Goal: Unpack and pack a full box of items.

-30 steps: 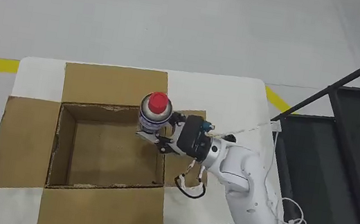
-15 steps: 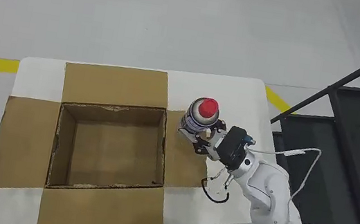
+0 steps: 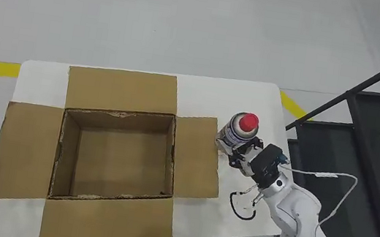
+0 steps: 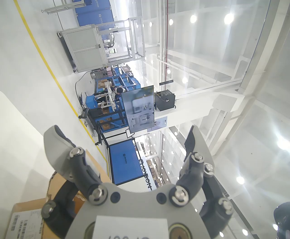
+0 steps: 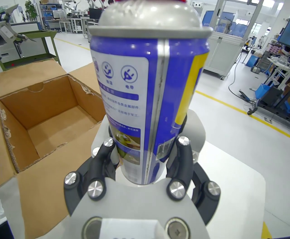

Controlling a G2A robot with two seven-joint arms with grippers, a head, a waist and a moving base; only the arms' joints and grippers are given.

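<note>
right gripper [image 3: 237, 147] level around upright spray can [image 3: 239, 129], just beside box flap [image 3: 196, 158]

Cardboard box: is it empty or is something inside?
Empty. The top view shows bare floor in the box with nothing on it; the spray can is outside, held in the right claw.

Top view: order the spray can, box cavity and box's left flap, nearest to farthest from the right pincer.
1. Spray can, gripped by the right pincer.
2. Box cavity, beyond the right flap.
3. Left flap, box's far side.
</note>
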